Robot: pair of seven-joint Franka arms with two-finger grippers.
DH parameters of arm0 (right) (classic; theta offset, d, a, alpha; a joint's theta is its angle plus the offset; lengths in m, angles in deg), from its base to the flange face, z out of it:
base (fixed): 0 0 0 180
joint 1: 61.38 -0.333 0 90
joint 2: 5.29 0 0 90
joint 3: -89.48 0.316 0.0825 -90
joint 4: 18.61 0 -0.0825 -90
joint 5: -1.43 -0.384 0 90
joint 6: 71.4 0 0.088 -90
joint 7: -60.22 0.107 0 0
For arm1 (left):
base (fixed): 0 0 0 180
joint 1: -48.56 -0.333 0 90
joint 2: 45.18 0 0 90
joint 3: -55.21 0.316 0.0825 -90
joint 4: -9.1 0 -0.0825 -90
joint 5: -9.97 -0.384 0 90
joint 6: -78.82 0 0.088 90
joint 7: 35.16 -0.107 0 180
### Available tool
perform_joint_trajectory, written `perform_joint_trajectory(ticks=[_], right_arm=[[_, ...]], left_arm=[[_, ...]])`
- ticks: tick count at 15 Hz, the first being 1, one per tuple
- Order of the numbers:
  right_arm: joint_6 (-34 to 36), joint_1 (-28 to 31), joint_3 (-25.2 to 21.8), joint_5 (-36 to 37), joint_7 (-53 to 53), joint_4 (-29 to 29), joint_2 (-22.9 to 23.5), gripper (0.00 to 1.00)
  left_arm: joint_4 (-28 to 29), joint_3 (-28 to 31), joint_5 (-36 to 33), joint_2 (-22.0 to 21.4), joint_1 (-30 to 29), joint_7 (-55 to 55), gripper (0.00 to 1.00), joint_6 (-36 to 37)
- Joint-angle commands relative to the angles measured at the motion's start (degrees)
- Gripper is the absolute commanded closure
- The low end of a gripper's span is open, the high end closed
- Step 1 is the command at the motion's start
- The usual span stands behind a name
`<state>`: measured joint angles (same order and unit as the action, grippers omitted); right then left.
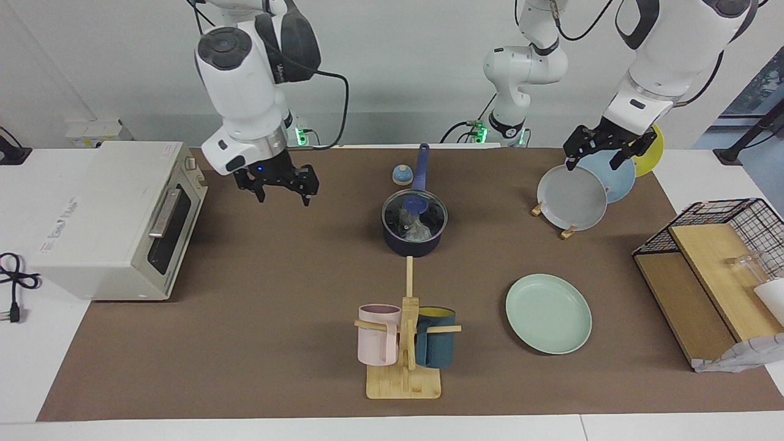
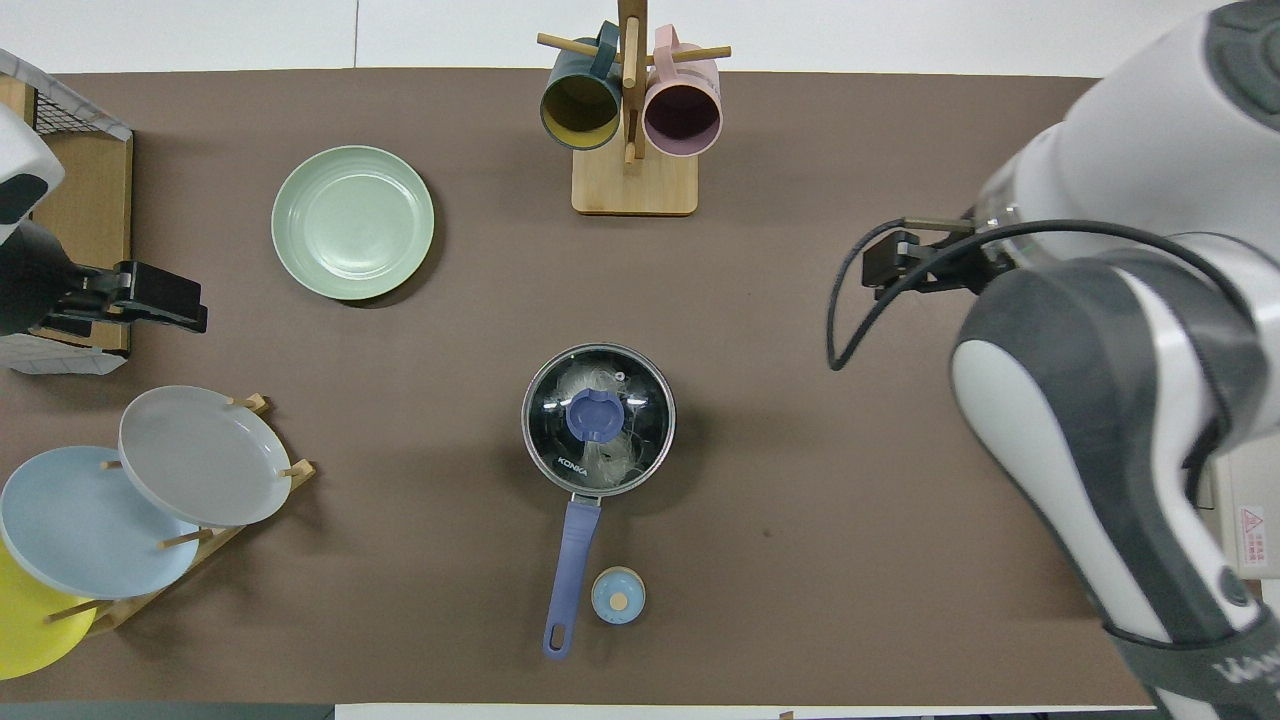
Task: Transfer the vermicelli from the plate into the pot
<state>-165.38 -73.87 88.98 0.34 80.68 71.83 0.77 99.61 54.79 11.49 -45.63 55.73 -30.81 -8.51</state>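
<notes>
The dark pot [image 1: 414, 240] stands mid-table with its blue handle [image 2: 569, 565] pointing toward the robots. A glass lid with a blue knob [image 2: 597, 415] sits on it. The whitish vermicelli [image 1: 418, 231] lies inside, seen through the lid, and shows in the overhead view too [image 2: 612, 462]. The mint-green plate [image 1: 548, 313] is bare, farther from the robots, toward the left arm's end [image 2: 352, 222]. My right gripper [image 1: 283, 191] is open and empty, raised over the mat between the pot and the oven [image 2: 880, 268]. My left gripper [image 1: 603, 153] [image 2: 165, 308] waits near the plate rack.
A small blue round object [image 2: 618, 595] sits beside the pot handle. A wooden rack [image 1: 572, 196] holds grey, blue and yellow plates. A mug stand [image 1: 404, 343] has a pink and a dark blue mug. A toaster oven [image 1: 116, 220] and a wire-and-wood shelf [image 1: 710, 275] stand at the table's ends.
</notes>
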Motion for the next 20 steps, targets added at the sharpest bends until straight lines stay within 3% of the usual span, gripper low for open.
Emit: perform_joint_trajectory(ticks=[1,8,20], right_arm=[[0.99,6.67,-0.28,-0.14,-9.60,4.21,-4.64,0.00],[3.28,10.80,-2.31,3.29,-14.31,6.14,-8.78,0.00],[4.07,11.61,-4.16,0.39,-15.36,5.53,-8.87,0.00]], left_arm=[[1.16,-0.47,-0.99,-1.13,-0.67,-0.74,0.00,0.40],[1.07,-0.47,-0.99,-1.22,-1.11,-0.65,0.00,0.40],[1.16,-0.11,-0.99,-1.66,-1.11,-0.30,0.00,0.22]])
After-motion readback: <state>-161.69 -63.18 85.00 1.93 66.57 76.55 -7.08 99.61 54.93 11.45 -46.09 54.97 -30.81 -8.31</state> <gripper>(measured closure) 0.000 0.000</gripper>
